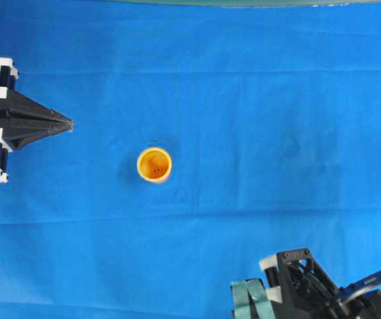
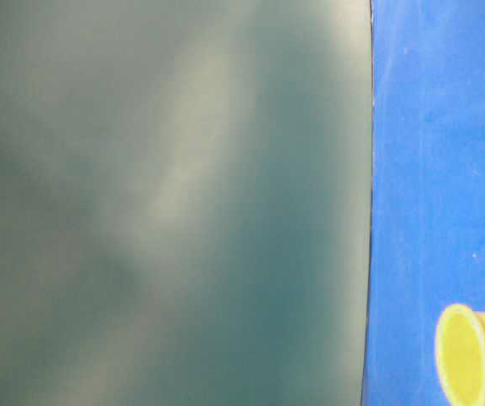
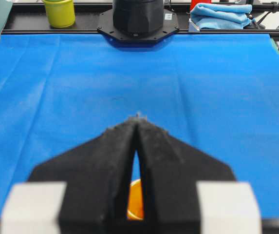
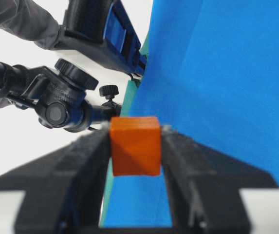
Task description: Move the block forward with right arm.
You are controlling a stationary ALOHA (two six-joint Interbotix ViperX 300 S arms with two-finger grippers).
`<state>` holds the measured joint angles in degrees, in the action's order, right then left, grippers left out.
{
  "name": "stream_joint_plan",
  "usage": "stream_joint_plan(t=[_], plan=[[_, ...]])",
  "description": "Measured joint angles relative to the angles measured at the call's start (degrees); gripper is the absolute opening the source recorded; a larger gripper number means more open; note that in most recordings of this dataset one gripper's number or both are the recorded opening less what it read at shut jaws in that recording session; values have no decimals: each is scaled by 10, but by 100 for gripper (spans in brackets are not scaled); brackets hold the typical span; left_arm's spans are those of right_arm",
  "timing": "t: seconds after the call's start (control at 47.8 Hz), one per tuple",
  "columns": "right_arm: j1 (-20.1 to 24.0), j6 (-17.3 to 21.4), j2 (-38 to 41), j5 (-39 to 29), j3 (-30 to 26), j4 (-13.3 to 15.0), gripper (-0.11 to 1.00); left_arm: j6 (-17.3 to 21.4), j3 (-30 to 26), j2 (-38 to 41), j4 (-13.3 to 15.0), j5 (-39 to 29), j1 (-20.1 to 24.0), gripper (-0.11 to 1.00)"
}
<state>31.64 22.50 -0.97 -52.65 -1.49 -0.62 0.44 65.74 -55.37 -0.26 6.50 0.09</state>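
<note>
While the wide blue cloth-covered table (image 1: 243,100) fills the overhead view, the black open-frame right arm (image 1: 323,286) with white joint pieces sits at that frame's bottom right corner, a teal-coloured piece (image 1: 250,299) poking up from the lower edge. The right gripper (image 4: 135,146) has its jaws clamped on the small orange cube block (image 4: 135,145), pinched dead centre in the right wrist view. At the overhead's left edge the black wedge-shaped left gripper (image 1: 67,124) has its tips pressed together on nothing, and the round orange-yellow cup (image 1: 154,164) stands mid-frame, well apart from both.
</note>
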Motion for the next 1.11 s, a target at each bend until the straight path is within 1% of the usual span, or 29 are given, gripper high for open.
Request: stream_joint_plan(t=[0.272,0.545,0.712,1.11], plan=[[0,-1,0,0,0,-1,40,0,-1,0,0,0,0,0],[0,0,0,11,0,-18,40,0,0,0,0,0,0,0],[0,0,0,21,0,-19,40,0,-1,0,0,0,0,0],[0,1,0,22,0,-19,40,0,0,0,0,0,0,0]])
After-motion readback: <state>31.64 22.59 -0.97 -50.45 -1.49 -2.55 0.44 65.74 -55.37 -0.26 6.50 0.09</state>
